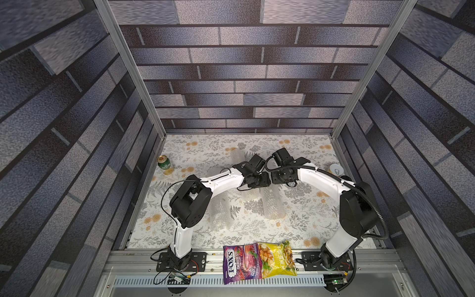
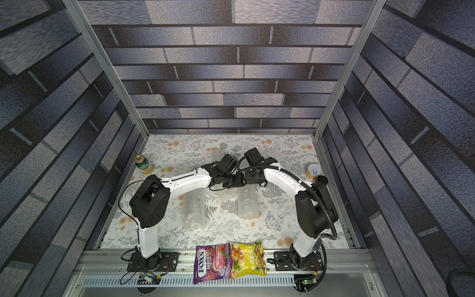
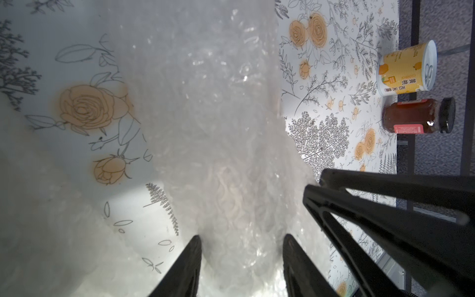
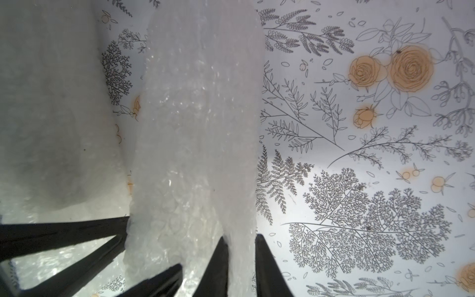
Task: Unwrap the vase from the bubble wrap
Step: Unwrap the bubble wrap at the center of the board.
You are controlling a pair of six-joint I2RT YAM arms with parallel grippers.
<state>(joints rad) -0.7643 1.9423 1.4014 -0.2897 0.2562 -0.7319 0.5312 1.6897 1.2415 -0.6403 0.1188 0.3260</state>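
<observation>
Left gripper (image 3: 241, 236) is clamped on the bubble wrap (image 3: 205, 115) between its fingers; right gripper (image 4: 240, 237), just beside it, is still closing on the wrap's edge.

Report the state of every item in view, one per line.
Left claw, shut on the bubble wrap.
Right claw, closing on the bubble wrap's edge.
Bubble wrap, bunched, pinched by the left claw.
Green can, upright.
Yellow can, upright, lid sealed.
Jar, upright, lid on.
Snack bags, lying flat.
</observation>
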